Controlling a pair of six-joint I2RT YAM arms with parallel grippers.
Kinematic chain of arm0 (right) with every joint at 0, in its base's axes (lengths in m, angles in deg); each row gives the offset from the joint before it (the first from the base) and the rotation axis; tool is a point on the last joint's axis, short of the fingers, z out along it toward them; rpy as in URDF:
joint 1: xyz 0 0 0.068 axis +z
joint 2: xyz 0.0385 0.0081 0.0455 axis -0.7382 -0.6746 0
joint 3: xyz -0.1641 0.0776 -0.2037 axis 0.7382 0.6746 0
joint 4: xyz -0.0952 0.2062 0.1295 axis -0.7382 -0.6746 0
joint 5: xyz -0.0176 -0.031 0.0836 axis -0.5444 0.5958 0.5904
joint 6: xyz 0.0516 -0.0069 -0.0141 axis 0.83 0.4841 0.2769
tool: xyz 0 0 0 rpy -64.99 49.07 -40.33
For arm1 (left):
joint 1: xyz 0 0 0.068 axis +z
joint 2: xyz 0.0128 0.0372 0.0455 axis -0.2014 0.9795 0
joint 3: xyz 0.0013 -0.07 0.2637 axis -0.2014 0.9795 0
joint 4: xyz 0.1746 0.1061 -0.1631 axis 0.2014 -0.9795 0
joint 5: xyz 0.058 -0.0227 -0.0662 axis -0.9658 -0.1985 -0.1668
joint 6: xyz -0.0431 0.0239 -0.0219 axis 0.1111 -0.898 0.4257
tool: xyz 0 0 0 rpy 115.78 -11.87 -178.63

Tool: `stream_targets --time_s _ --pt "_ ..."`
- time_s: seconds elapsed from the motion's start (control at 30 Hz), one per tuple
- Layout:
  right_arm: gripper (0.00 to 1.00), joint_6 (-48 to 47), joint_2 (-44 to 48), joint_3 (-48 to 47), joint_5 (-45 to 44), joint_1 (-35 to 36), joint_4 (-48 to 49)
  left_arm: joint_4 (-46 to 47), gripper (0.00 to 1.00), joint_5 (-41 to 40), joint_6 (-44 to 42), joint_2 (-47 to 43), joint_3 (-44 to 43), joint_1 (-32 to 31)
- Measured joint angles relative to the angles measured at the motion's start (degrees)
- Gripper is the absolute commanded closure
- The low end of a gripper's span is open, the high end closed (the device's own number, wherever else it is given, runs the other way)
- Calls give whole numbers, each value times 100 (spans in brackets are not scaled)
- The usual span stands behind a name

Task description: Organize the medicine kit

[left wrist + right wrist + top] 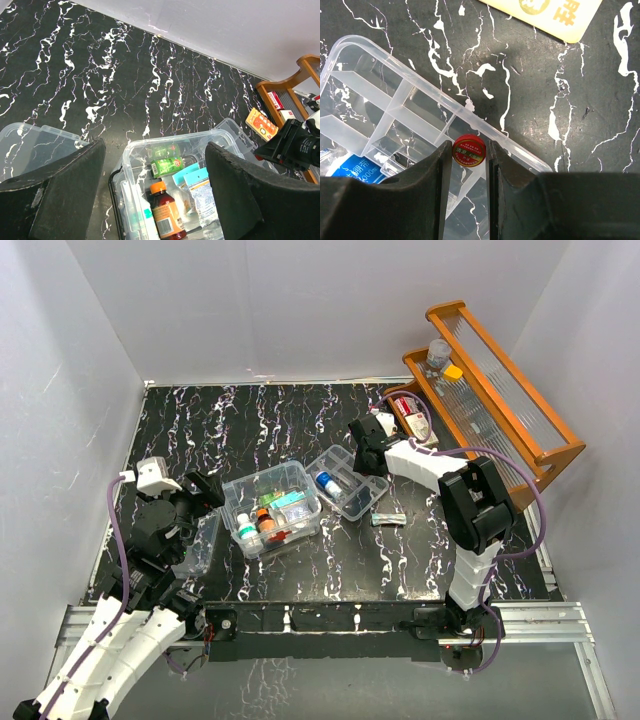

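Observation:
The medicine kit (300,476) is a clear box in the middle of the table, open, holding an orange-capped brown bottle (165,212), a green tube (167,165) and blue-topped sachets (200,192). Its clear lid (200,540) lies to its left. My left gripper (155,145) is open and empty, hovering just off the box's far-left corner. A clear divided tray (352,502) lies right of the box. My right gripper (468,150) is shut on a small round red tin (468,150), held over the tray's far edge (485,127).
An orange-brown wooden tiered rack (500,400) with bottles and boxes stands at the right wall. A yellow box (545,12) lies on the table beyond the tray. A small tube (388,519) lies right of the tray. White walls enclose the table.

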Motion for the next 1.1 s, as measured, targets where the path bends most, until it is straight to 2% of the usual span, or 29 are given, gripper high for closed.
stream_targets --time_s 0.3,0.8,0.9,1.1 --pt "62 52 -7 -50 -46 11 -120 2 20 7 0 7 0 0" --pt "62 105 81 -129 0 33 -426 7 20 72 -15 17 0 0" --pt "61 164 424 -59 -105 42 -479 66 20 232 -70 24 0 0" --pt "62 396 1943 693 -509 59 -433 234 20 737 -221 44 2 0"
